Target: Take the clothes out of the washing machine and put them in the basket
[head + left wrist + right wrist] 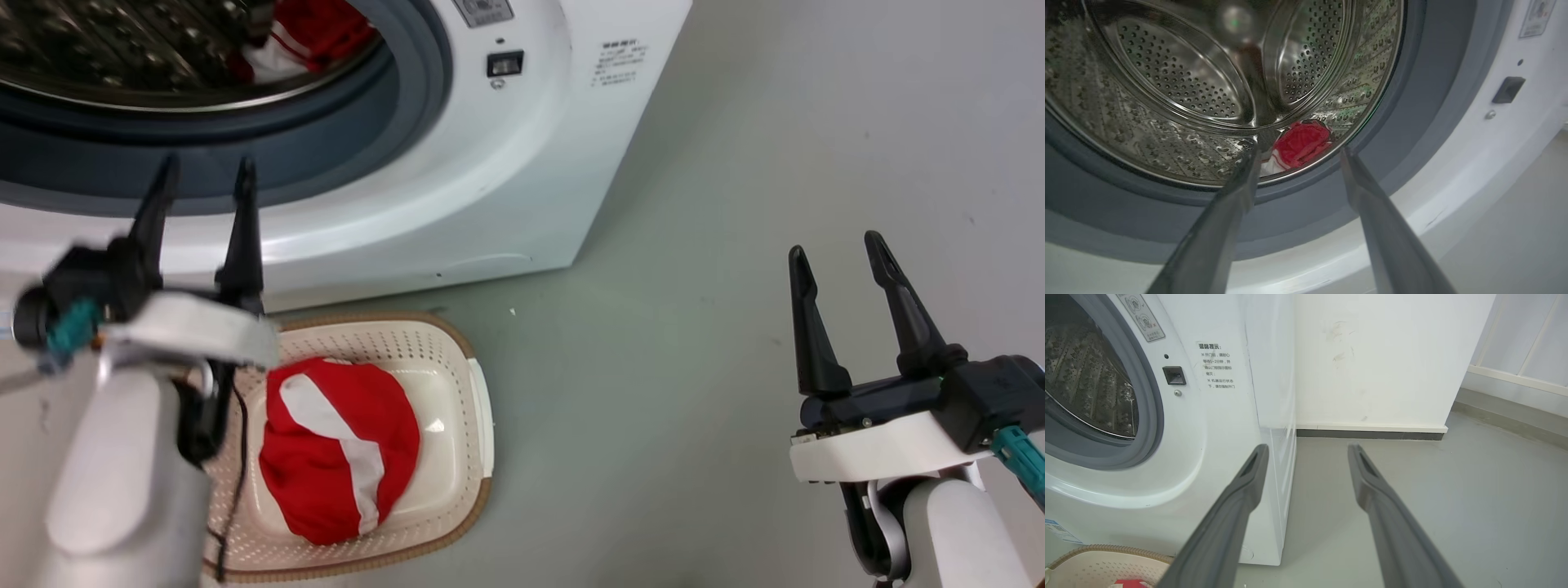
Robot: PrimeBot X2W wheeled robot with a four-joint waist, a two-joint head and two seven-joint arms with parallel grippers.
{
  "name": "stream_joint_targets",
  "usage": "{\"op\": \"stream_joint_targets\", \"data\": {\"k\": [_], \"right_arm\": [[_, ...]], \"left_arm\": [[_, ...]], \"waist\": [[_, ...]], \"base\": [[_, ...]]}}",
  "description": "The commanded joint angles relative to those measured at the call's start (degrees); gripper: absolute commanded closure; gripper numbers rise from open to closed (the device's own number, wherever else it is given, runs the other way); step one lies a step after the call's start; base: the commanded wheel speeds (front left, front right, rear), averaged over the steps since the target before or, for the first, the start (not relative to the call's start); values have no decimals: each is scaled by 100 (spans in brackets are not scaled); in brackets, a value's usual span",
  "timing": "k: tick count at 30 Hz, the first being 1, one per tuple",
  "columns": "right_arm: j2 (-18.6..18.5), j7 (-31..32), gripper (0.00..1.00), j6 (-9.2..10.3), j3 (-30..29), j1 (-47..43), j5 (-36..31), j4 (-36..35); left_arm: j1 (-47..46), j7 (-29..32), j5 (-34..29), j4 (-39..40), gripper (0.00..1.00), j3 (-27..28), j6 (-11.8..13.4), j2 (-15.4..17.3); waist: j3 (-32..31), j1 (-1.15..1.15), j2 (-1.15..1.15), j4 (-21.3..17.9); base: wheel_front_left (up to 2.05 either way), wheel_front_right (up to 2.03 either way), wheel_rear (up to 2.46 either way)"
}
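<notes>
Starting nearest, one red jersey (335,449) is seen lying in the basket (483,408), just below the left gripper (206,163). That gripper is held spread and empty, aimed at the washing machine (490,188). The right gripper (834,243), likewise spread and empty, is seen well apart over the floor (694,367). Farther in, a second red garment (1300,143) is found low in the drum (1175,73), straight ahead between the left fingers, so the left arm is judged the nearer.
</notes>
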State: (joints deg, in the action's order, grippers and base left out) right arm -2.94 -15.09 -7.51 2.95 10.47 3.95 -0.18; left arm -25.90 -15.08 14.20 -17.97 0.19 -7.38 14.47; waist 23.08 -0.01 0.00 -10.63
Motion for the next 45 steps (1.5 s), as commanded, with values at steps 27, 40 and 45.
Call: {"op": "stream_joint_targets", "data": {"k": [27,40,45], "right_arm": [[14,-13,0,4,665,737,992,-620],[14,-13,0,4,1056,440,1236,-761],[14,-12,0,4,1046,353,1275,-792]], "left_arm": [[-5999,3993,2478,-1444,0,-2874,-2,2610],[-7046,5540,2712,-2487,0,-3358,-2,2604],[-7081,5737,2591,-2811,0,-3562,-2,2572]], "waist": [[2516,1,0,-1156],[2745,1,0,-1633],[2779,1,0,-1646]], "base": [[0,0,0],[0,0,0],[0,0,0]]}}
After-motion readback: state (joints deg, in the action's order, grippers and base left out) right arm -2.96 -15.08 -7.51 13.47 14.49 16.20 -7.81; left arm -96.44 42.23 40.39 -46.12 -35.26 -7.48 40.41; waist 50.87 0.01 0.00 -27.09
